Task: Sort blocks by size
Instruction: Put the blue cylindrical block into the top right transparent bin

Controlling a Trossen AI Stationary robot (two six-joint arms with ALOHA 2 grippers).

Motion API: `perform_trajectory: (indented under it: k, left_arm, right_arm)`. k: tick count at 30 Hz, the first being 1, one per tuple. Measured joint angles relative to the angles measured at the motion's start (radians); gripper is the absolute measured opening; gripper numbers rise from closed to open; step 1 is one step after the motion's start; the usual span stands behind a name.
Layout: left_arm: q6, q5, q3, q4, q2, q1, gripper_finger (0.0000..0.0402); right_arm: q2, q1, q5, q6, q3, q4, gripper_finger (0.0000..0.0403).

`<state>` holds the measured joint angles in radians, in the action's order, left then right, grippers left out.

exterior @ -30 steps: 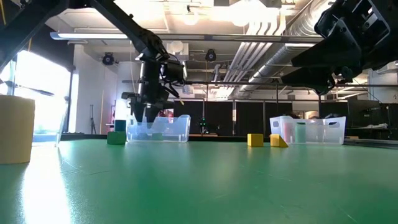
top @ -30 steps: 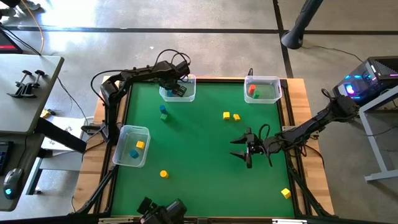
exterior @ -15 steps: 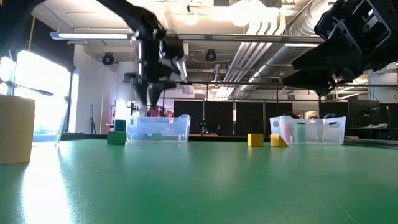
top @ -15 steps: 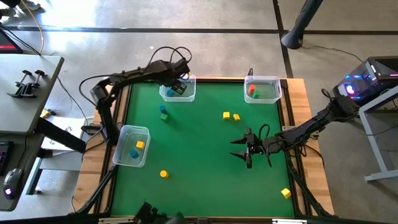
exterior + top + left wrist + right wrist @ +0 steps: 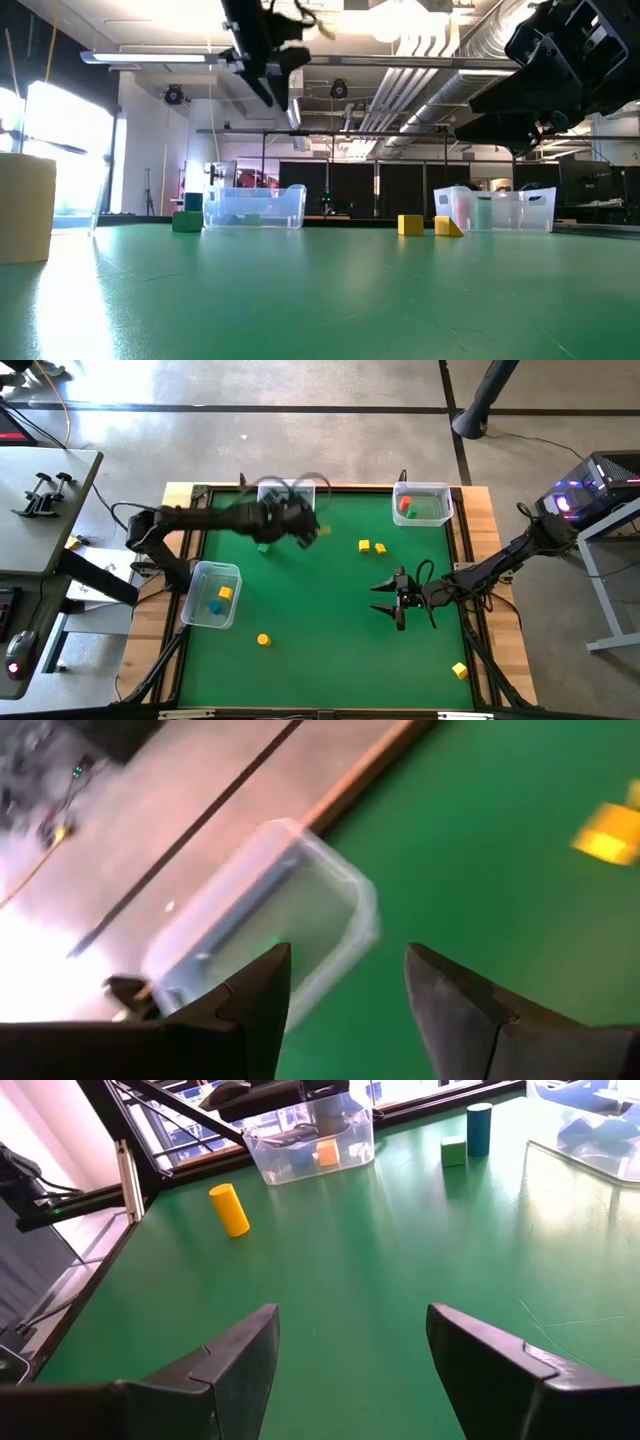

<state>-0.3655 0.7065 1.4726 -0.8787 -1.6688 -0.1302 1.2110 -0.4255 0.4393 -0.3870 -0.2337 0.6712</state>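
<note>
Open green tabletop point(image 5: 320, 620) lies between the two arms, its wide middle and near half bare but for a yellow cylinder point(image 5: 263, 640) near the front left and a yellow block point(image 5: 459, 671) at the front right corner. Three clear bins stand along the edges: one point(image 5: 210, 595) on the left side, one point(image 5: 422, 502) at the far right, one point(image 5: 254, 207) at the far left, partly under the raised left arm. Two small yellow blocks point(image 5: 372, 546) sit just beside each other ahead of the right claw point(image 5: 392, 600), which hangs with fingers apart over the right-hand middle. The left claw point(image 5: 305, 530) hangs high, fingers apart, clear of the surface.
</note>
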Motion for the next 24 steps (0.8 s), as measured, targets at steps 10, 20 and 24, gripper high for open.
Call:
perform_trajectory:
  k: [10, 20, 24]
  left_arm:
    - [-0.141, -0.089, -0.208, 0.294, -0.001, 0.211, 0.0184]
    - [-0.168, -0.040, -0.355, 0.605, 0.000, 0.338, 0.0184]
    - [-0.242, -0.028, -0.438, 0.622, 0.009, 0.341, 0.0184]
  right_arm:
    - [0.000, 0.000, 0.009, 0.014, 0.000, 0.000, 0.0249]
    - [0.000, 0.000, 0.030, 0.002, 0.000, 0.015, 0.0249]
    - [0.000, 0.000, 0.031, -0.022, 0.000, 0.014, 0.0249]
